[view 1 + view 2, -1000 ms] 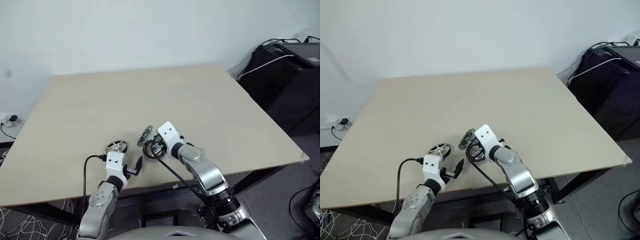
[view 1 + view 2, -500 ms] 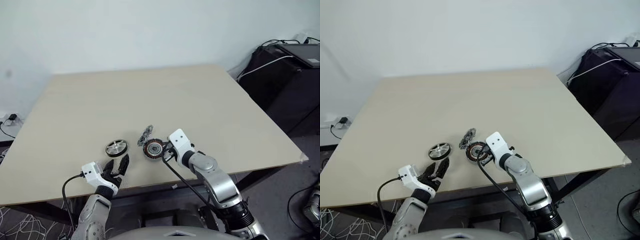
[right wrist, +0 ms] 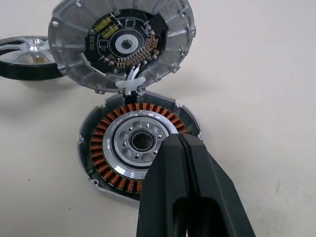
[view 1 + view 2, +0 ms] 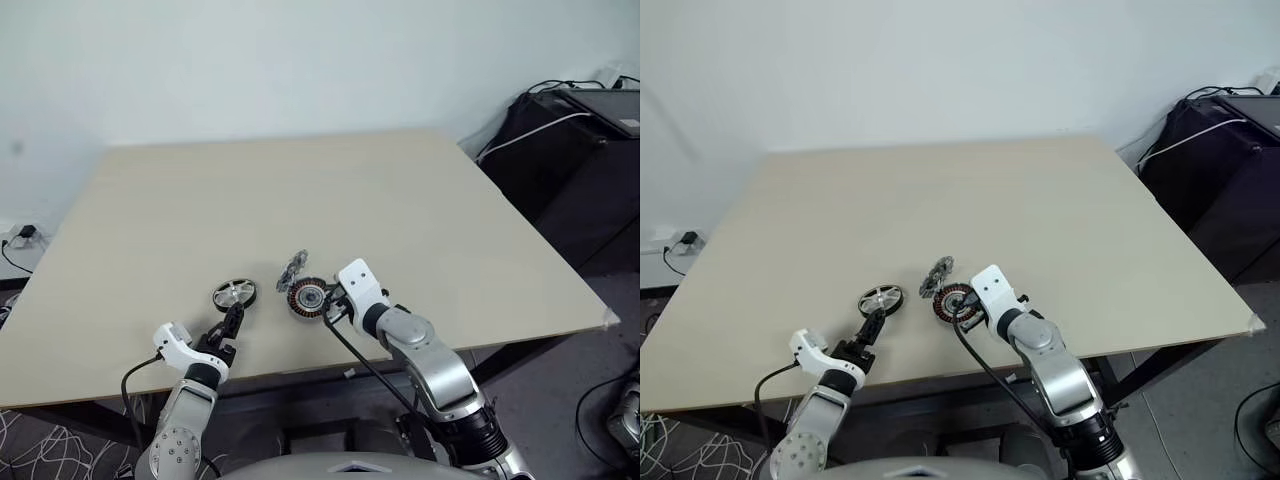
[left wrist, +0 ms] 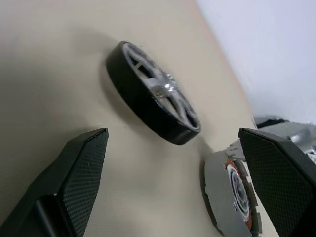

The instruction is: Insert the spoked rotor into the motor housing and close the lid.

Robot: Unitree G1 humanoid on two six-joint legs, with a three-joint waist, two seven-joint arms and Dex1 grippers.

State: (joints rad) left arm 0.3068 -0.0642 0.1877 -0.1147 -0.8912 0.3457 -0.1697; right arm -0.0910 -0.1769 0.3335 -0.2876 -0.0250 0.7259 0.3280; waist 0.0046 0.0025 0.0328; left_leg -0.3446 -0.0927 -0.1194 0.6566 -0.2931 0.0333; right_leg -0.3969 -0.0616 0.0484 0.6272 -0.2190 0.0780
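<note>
The spoked rotor, a silver wheel with a black rim, lies flat on the table near its front edge. To its right sits the motor housing, a copper ring of windings around a silver centre. Its open lid, hinged at the far side, stands tilted up and shows a circuit board. My left gripper is open, just short of the rotor, touching nothing. My right gripper is shut and empty, its tip at the housing's right rim.
The beige table stretches wide behind the parts. A dark bag with cables stands on the floor off the table's right side. A black cable runs from my right wrist down past the table's front edge.
My left wrist has rolled and the hand drew back left towards the table's edge, its fingers now pointing at the rotor. My right gripper slid right, uncovering the housing, then held still.
</note>
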